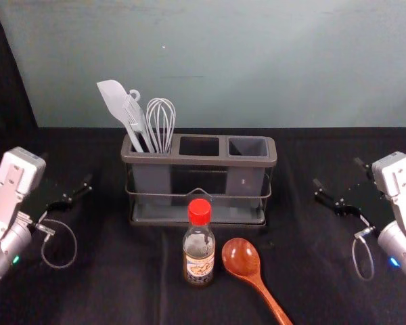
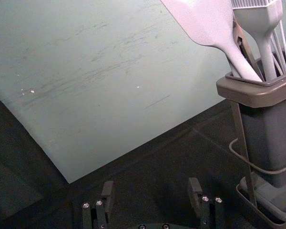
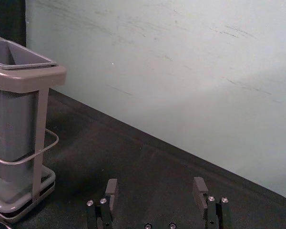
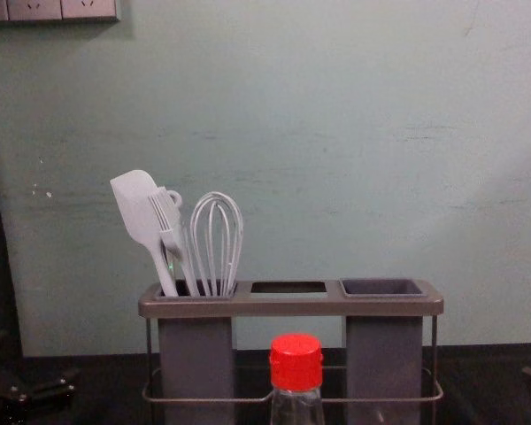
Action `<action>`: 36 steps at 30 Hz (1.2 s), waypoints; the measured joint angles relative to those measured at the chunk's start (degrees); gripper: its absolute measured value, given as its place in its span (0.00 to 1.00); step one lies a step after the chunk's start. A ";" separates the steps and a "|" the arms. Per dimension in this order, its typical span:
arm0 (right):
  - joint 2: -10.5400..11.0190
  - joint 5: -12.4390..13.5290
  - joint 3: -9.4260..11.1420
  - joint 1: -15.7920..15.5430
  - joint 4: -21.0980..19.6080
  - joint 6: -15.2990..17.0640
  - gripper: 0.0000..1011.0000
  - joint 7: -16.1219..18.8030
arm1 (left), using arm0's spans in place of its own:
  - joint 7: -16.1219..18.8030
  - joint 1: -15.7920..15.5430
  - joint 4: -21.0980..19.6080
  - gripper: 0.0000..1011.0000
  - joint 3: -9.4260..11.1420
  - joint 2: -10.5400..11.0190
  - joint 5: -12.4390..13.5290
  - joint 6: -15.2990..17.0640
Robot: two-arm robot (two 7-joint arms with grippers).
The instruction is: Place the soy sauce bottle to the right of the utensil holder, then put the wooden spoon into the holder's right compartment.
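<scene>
Grey-brown, rectangular plastic-and-wire utensil holder (image 1: 199, 160): right compartment (image 1: 249, 146) empty. Left gripper (image 2: 151, 188) off its left, jaws wide, nothing held; right gripper (image 3: 156, 186) off its right, same. Glossy reddish-brown wooden spoon (image 1: 241, 257) lies in front, bowl just beside upright, clear, red-capped soy sauce bottle (image 1: 199, 261). Risks: tight gap, bottle grasp may knock spoon; off-centre grip could tip bottle; tilted spoon could snag compartment rim.

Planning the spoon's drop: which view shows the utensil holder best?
The head view: the utensil holder shows end to end, base and three openings included. The chest view shows its front, partly behind the soy sauce bottle; the left wrist view, its left end; the right wrist, its right.
</scene>
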 joint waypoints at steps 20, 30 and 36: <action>0.00 0.00 0.00 0.00 0.00 0.00 0.99 0.00 | 0.00 0.00 0.00 1.00 0.00 0.00 0.00 0.00; 0.00 0.00 0.00 0.00 0.00 0.00 0.99 0.00 | 0.00 0.00 0.00 1.00 0.00 0.00 0.00 0.00; 0.00 0.00 0.00 0.00 0.00 0.00 0.99 0.00 | 0.00 0.00 0.00 1.00 0.00 0.00 0.00 0.00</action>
